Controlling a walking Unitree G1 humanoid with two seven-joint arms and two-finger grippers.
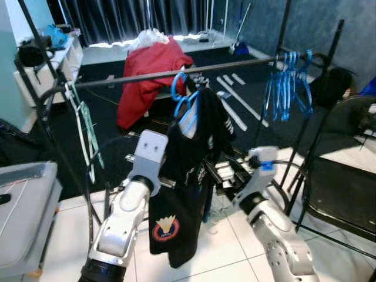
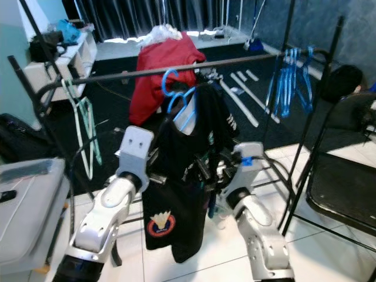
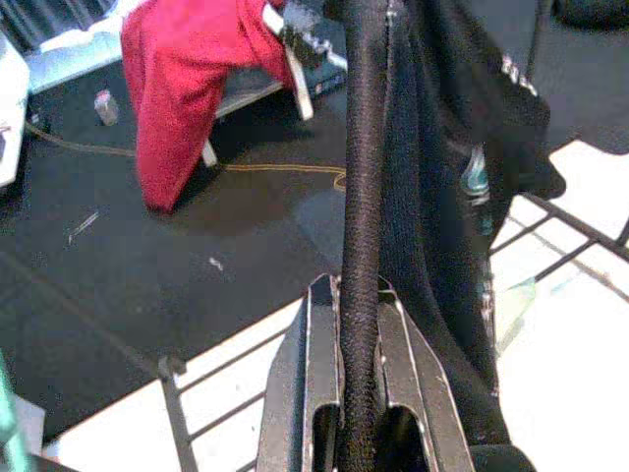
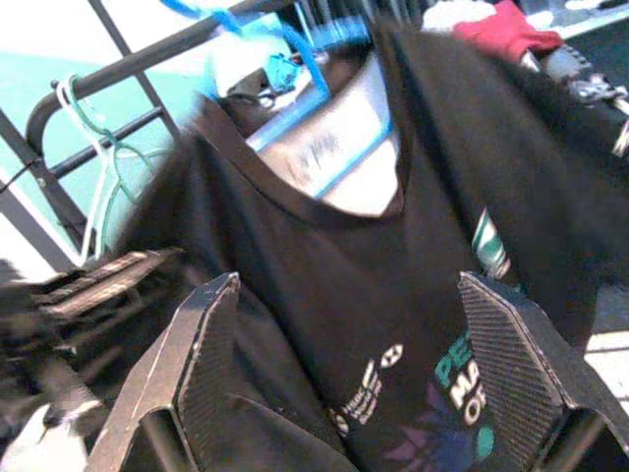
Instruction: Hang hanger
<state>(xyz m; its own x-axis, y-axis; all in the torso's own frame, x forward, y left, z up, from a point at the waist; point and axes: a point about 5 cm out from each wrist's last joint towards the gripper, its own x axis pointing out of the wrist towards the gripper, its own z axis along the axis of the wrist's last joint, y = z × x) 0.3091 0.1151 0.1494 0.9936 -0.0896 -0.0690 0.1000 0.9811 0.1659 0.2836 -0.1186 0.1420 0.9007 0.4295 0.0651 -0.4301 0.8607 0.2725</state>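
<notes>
Left eye view: we see a dark metal rail (image 1: 135,77) running roughly 9 to 3 o'clock across the frame. A blue plastic hanger (image 1: 185,101) is held near its centre, not yet hooked over it, carrying a black shirt (image 1: 191,176) that drapes down between our two silver arms. The left gripper (image 1: 170,154) sits at the shirt's 9 o'clock edge, the right gripper (image 1: 226,170) at its 3 o'clock edge; fingers mostly hidden by cloth here. A bunch of spare blue hangers (image 1: 288,85) hangs at the rail's 3 o'clock end, well apart from the shirt. Pale green hangers (image 1: 85,126) hang at the 9 o'clock end. Open rail on both sides of the shirt. Red cloth (image 1: 147,79) lies over a low stool on the dark floor behind. A grey bin (image 1: 23,211) stands at 8 o'clock, a black frame (image 1: 329,176) at 3 o'clock.

Right eye view: same scene, white glossy tile floor (image 2: 329,252) below, dark carpet beyond.

Left wrist view: the left gripper is clenched on a rolled, ribbed fold of the shirt, cloth pinched between both metal-grey fingers (image 3: 305,393).

Right wrist view: the right gripper stands released, textured black pads (image 4: 511,359) wide apart, shirt front with printed lettering just ahead, not gripped. Soft knit, white neck label.
</notes>
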